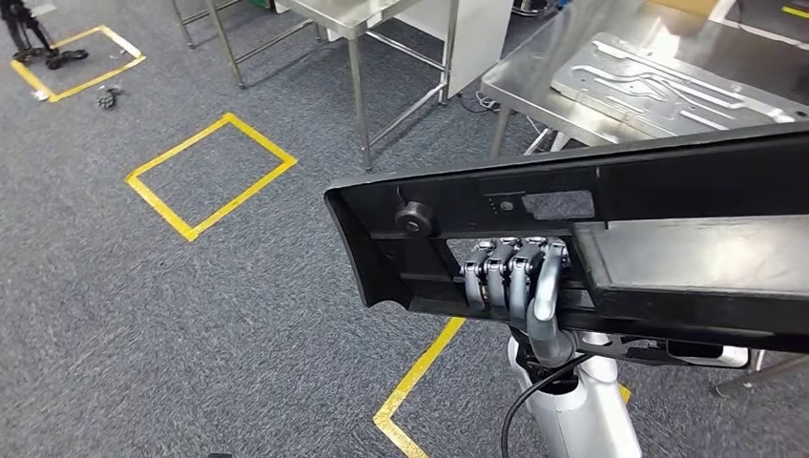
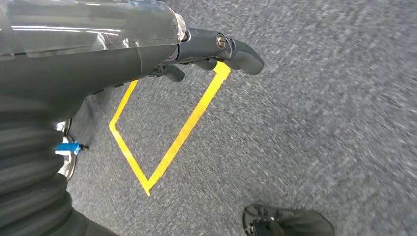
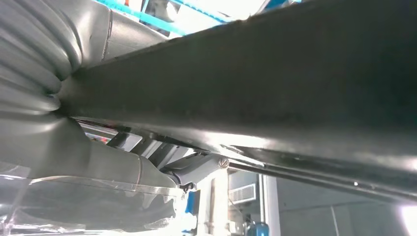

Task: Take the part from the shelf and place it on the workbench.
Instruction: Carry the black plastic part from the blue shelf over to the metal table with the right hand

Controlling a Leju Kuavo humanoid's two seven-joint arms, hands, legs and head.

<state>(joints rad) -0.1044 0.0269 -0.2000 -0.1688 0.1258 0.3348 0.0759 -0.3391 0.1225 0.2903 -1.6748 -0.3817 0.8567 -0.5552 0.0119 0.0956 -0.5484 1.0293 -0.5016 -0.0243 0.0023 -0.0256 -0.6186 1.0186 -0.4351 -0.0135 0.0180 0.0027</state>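
Grey carpet [image 1: 143, 315] marked with yellow tape squares [image 1: 210, 176] covers the floor in the head view, with steel-legged tables standing behind. On the nearer steel workbench [image 1: 534, 81], at upper right, a flat metal plate [image 1: 668, 86] with cut slots lies apart from the hand. A long black moulded part [image 1: 611, 239] stretches across the right half of the picture, raised in the air and cut off at the right edge. The right hand [image 1: 520, 286] grips it from below: silvery fingers [image 1: 496, 277] are curled side by side over the part's lower rail and the thumb [image 1: 546, 305] wraps up across the same rail, so the rail is clamped between them. A small round black knob [image 1: 415, 221] sits on the part near its left end, beside the fingers but not touching them. The white forearm [image 1: 582, 410] rises from below, with a black cable running along it.

From the left wrist, blurred grey carpet and a yellow tape outline [image 2: 167, 142] lie beneath the left hand [image 2: 206, 54]. Its dark fingers [image 2: 241, 54] are slightly bent and loosely apart, with nothing between them and nothing touched. A dark object sits at the picture's edge, too cut off to identify.

From the right wrist, the black part [image 3: 275, 78] fills most of the picture as a dark bar pressed close against the hand [image 3: 196, 169]. A grey finger with a screw lies along its edge; the fingertips are hidden, and the bright background is washed out
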